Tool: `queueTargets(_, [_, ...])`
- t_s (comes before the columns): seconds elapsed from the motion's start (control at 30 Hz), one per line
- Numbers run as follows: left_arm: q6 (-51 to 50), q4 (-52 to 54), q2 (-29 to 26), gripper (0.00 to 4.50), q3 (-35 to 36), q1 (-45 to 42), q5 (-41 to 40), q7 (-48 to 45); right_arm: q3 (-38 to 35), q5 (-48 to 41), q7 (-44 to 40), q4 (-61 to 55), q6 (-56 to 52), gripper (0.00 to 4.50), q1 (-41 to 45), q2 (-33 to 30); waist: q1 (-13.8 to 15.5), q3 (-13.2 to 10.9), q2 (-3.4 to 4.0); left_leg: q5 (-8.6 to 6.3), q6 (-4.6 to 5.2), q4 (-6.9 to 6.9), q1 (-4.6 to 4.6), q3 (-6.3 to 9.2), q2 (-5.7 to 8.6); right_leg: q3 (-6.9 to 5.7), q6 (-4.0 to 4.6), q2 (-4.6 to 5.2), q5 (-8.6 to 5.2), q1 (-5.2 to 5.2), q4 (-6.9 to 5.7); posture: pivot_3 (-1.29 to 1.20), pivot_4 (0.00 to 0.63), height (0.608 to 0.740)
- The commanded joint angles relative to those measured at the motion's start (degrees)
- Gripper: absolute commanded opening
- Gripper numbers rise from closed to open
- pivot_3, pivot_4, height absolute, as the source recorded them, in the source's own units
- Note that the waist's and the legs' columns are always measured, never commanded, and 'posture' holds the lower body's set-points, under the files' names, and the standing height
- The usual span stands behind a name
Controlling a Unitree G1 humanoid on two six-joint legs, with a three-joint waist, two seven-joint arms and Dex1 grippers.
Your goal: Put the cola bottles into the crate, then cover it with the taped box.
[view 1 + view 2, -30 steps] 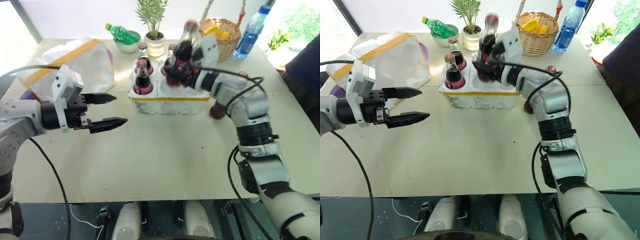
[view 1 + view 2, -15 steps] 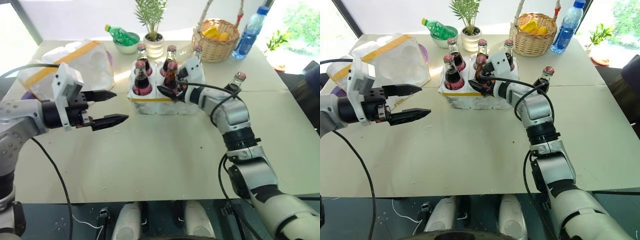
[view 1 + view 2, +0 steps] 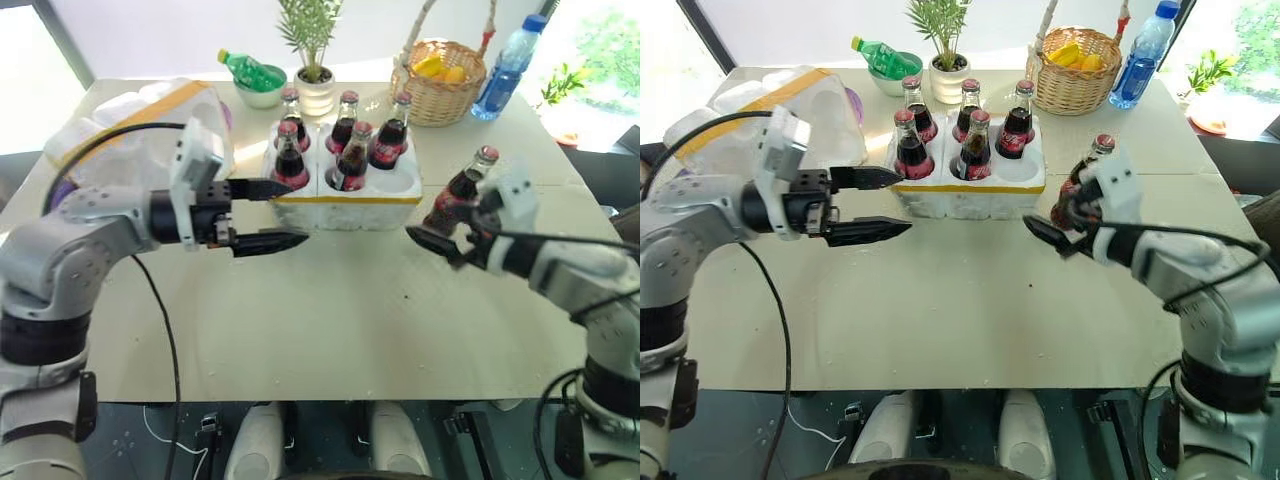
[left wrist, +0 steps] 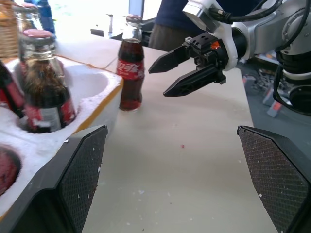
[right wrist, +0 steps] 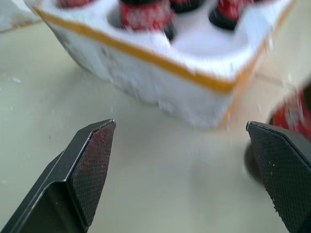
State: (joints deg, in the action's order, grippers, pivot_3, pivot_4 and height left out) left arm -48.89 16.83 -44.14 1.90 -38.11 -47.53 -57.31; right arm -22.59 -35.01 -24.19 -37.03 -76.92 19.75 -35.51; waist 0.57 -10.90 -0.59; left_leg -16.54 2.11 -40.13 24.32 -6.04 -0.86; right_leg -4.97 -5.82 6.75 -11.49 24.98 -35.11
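Now that the right gripper (image 3: 1055, 232) has let go of a fifth glass cola bottle (image 3: 974, 146) in the white styrofoam crate (image 3: 970, 188) mid-table and pulled back wide open, only the sixth bottle (image 3: 1081, 191), just beside the crate's right end, remains. The left gripper (image 3: 872, 203) hovers wide open and empty.

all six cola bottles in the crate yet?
No. Five stand in the crate; the sixth bottle is on the table beside it.

Five bottles (image 3: 973, 146) in crate (image 3: 940, 197), one (image 3: 1080, 184) beside.
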Motion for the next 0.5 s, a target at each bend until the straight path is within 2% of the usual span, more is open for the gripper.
queueTargets(0.03, [2.45, -1.25, 0.63, 4.5, -0.76, -3.0, 1.51, -1.97, -3.57, 2.35, 4.08, -1.02, 1.98, 4.42, -0.91, 0.6, 0.05, 0.0, 0.0, 0.0, 0.0, 0.0, 0.0, 0.01, 0.01, 0.0, 0.0, 0.0, 0.0, 0.0, 0.0, 0.0, 0.15, 0.74])
queueTargets(0.2, [2.52, -1.65, 1.95, 4.5, -1.64, -4.34, 2.04, -3.04, -1.35, 6.56, 8.7, 4.37, 8.25, 4.42, -0.49, 3.7, 0.01, 0.0, 0.0, 0.0, 0.01, 0.0, 0.0, 0.02, 0.03, 0.0, 0.01, -0.01, -0.01, 0.01, -0.01, 0.0, 0.15, 0.74])
queueTargets(0.37, [1.81, -0.62, 2.71, 4.5, -1.64, -4.16, 1.85, -2.17, 4.37, 10.51, 9.36, 12.38, 16.48, 4.42, 1.93, 4.38, -0.07, 0.0, 0.0, 0.01, 0.01, 0.0, 0.01, 0.02, 0.02, 0.01, 0.01, -0.01, -0.01, 0.01, -0.01, 0.0, 0.15, 0.74])
queueTargets(0.5, [1.17, -0.02, 2.24, 4.5, -0.94, -3.93, 1.55, -1.42, 5.06, 10.31, 8.6, 20.62, 21.46, 4.42, 6.52, 7.21, -0.16, 0.0, 0.01, 0.01, 0.01, 0.0, 0.0, 0.03, 0.02, 0.01, 0.01, -0.01, -0.01, 0.01, -0.02, 0.0, 0.15, 0.74])
